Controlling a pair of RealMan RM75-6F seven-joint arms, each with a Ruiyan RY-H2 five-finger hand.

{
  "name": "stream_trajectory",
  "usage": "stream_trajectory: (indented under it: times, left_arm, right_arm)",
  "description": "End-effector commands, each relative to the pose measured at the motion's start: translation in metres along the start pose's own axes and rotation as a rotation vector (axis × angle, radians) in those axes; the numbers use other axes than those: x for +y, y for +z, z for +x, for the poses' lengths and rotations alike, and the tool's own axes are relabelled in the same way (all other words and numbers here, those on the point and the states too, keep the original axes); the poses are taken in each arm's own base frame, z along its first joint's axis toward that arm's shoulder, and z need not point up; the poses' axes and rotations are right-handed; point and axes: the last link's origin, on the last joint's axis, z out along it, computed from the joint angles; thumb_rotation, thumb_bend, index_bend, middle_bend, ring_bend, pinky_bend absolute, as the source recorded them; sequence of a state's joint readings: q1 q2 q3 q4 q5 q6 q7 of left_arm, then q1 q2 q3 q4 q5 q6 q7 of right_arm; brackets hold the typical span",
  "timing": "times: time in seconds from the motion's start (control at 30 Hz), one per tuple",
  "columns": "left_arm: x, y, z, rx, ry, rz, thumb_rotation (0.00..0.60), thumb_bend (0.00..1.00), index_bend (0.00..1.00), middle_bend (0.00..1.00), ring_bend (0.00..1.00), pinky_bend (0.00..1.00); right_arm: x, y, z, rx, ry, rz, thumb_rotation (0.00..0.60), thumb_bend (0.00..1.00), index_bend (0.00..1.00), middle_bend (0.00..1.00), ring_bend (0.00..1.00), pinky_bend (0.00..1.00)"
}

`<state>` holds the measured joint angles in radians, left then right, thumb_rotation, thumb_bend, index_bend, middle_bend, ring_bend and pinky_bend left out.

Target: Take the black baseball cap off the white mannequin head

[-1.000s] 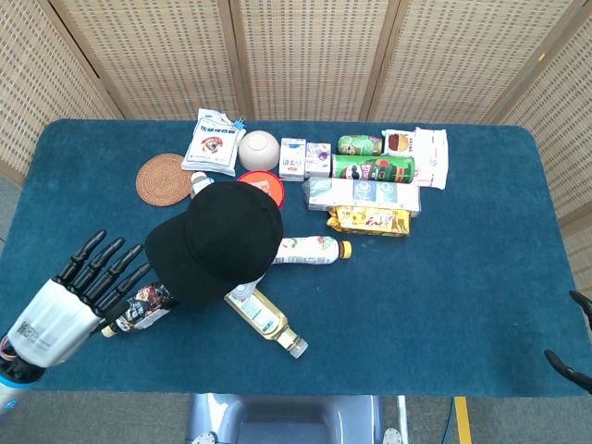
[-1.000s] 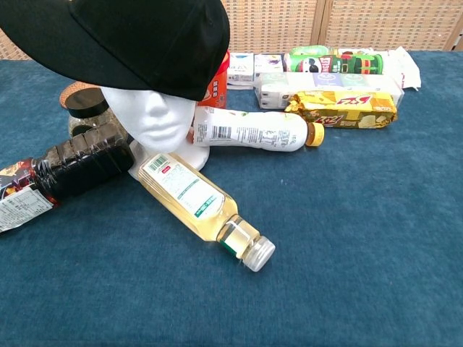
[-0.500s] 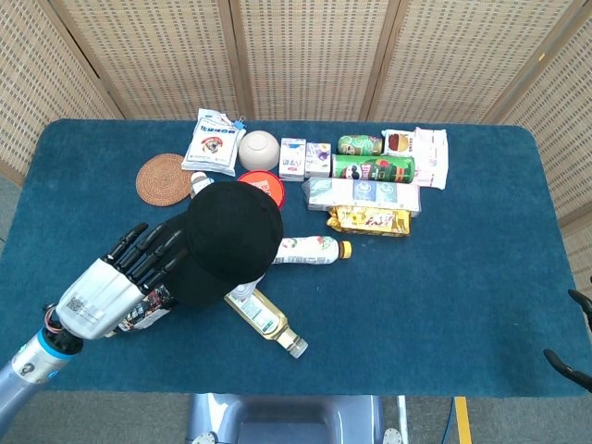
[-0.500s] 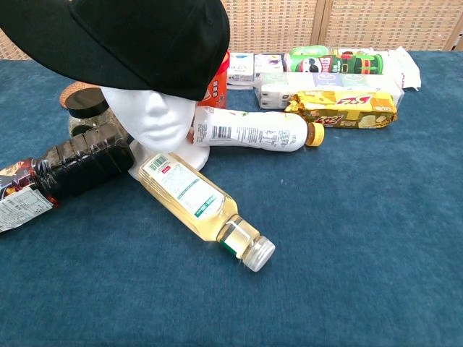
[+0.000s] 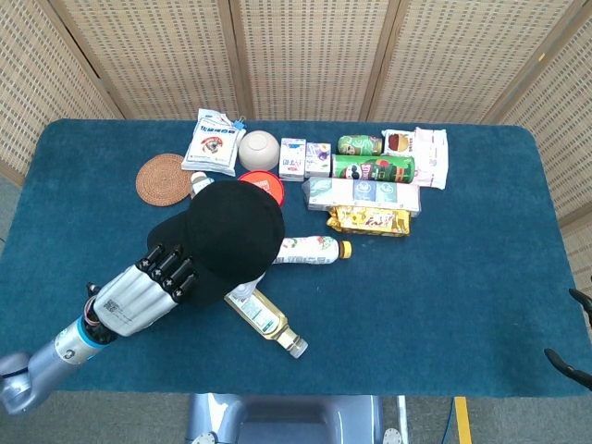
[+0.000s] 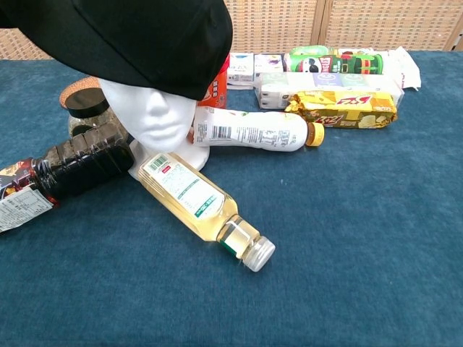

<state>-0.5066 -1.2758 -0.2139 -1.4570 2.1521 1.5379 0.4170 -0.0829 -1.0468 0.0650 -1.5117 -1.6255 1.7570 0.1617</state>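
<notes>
The black baseball cap (image 5: 231, 231) sits on the white mannequin head (image 6: 155, 108) left of the table's middle. In the chest view the cap (image 6: 130, 36) covers the head down to the brow, and its brim runs off the top left corner. My left hand (image 5: 148, 289) reaches in from the lower left, and its fingers (image 5: 174, 268) curl over the brim's edge and grip it. The chest view does not show this hand. Of my right hand (image 5: 566, 366) only two dark fingertips show at the right edge, apart and holding nothing.
Around the head's base lie a dark bottle (image 6: 65, 170), a bottle of yellow liquid (image 6: 199, 206) and a white bottle (image 6: 246, 130). Behind stand a red-lidded tub (image 5: 264, 182), a woven coaster (image 5: 164, 178) and a row of snack boxes and cans (image 5: 370, 171).
My left hand has moved down and right from the table's front left onto the cap's brim and closed on it. The brim has risen slightly in the chest view.
</notes>
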Motion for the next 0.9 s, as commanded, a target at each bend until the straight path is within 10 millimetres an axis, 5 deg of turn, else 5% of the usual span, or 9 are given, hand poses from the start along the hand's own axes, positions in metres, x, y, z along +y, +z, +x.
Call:
stream_trajectory:
  times: [0.03,0.53,0.77,0.9]
  left_arm:
    - [0.002,0.001,-0.002,0.021,0.001,-0.006,0.6,0.29,0.67,0.58,0.48,0.61]
    - [-0.005,0.022,-0.002,0.097,0.043,0.043,0.6,0.31,0.7,0.61,0.5,0.64]
    - [-0.02,0.058,0.026,0.22,0.035,0.165,0.6,0.31,0.7,0.62,0.5,0.64]
    - [-0.033,0.062,0.039,0.239,0.035,0.235,0.6,0.31,0.7,0.62,0.5,0.64]
  right_arm:
    - [0.0,0.0,0.0,-0.002,0.004,0.002,0.6,0.0,0.15,0.04,0.02,0.0]
    - [-0.002,0.0,-0.002,-0.016,0.006,0.012,0.6,0.0,0.15,0.04,0.02,0.0]
    - [-0.001,0.0,-0.003,-0.02,0.002,0.009,0.6,0.0,0.15,0.04,0.02,0.0]
    - [-0.001,0.001,-0.003,-0.024,0.002,0.009,0.6,0.0,0.15,0.04,0.02,0.0]
